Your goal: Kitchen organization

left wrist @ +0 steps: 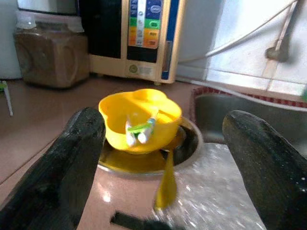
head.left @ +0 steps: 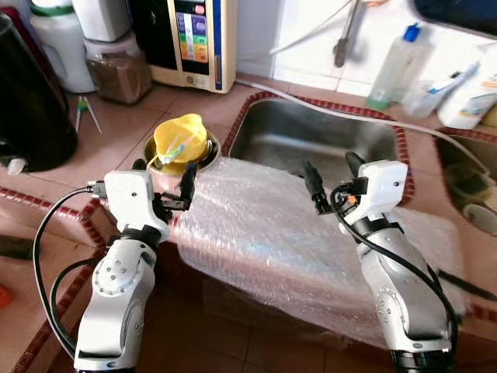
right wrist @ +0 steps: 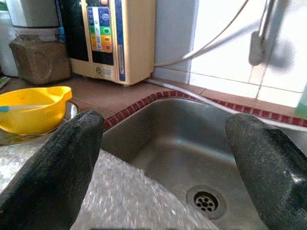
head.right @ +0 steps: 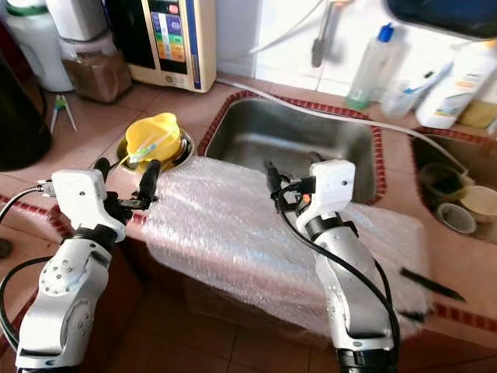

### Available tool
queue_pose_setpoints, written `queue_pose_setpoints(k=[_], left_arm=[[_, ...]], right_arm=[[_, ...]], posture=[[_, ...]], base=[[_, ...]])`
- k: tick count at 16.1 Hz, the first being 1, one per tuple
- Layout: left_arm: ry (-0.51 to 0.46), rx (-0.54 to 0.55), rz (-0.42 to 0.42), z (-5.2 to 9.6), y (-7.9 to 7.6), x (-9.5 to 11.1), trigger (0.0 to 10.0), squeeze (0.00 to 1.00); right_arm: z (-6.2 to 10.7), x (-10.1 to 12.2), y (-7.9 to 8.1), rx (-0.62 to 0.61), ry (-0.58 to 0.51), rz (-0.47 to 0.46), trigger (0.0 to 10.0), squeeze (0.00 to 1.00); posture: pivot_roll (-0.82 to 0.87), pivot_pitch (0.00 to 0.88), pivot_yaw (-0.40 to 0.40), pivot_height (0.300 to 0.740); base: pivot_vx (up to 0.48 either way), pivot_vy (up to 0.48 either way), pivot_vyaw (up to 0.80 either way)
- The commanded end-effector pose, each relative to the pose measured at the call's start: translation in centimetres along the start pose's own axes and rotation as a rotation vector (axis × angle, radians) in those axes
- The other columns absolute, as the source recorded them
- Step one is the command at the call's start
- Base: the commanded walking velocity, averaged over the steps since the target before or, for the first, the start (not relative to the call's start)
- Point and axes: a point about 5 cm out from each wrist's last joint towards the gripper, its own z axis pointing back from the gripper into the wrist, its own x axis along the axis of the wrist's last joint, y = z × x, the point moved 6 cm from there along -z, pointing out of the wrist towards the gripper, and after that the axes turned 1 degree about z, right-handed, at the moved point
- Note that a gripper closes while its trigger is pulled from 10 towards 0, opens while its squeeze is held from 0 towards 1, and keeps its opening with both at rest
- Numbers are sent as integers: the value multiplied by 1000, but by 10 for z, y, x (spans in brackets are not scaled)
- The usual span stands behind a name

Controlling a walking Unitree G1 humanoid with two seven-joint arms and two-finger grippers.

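Bubble wrap (head.left: 272, 233) lies between both arms across the bench (head.left: 116, 132) edge; left pincer (head.left: 165, 180) and right pincer (head.left: 332, 177) hover apart, yellow bowl (head.left: 180, 140) just beyond the left.

Bowl (head.left: 180, 140) left of sink (head.left: 311, 140)

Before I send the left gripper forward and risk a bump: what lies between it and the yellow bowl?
A yellow handle: in the left wrist view it sticks out towards the open left gripper, with a black object and the bubble wrap edge nearer, in front of the yellow bowl, which sits in a metal dish.
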Motion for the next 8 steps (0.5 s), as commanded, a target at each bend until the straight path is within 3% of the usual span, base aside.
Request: queue_pose_setpoints(k=[1, 6, 8], left_arm=[[-3, -15, 0, 0, -4, 2, 10000, 0], [0, -16, 5, 0, -5, 1, 10000, 0], [-9, 8, 14, 0, -3, 2, 10000, 0]], right_arm=[[2, 5, -4, -10, -16, 14, 10000, 0], [1, 5, -4, -11, -15, 12, 10000, 0], [1, 4, -4, -9, -12, 12, 10000, 0]], posture=[[-16, 88, -33, 740], [-15, 91, -35, 740], [-15, 91, -34, 740]], base=[[382, 0, 0], [379, 0, 0], [0, 0, 0]])
